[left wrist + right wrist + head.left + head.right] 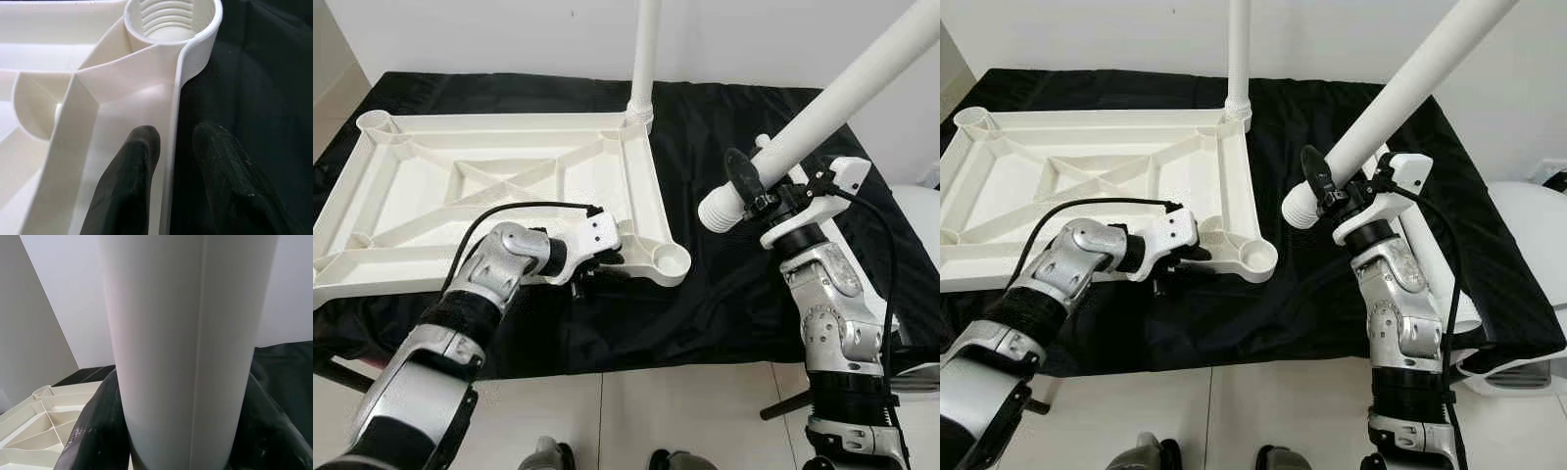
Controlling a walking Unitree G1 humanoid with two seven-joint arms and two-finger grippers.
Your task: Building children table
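No readable text, label, brand, number or sign is showing on anything in these pictures.

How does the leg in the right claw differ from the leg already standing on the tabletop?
The held leg is tilted, its threaded end hanging free above the black cloth; the fitted leg stands upright. The held leg is clamped in the right claw; the fitted leg sits in a far corner socket of the upturned tabletop, with no claw on it. Both are plain white round tubes. The left claw straddles the tabletop's rim.
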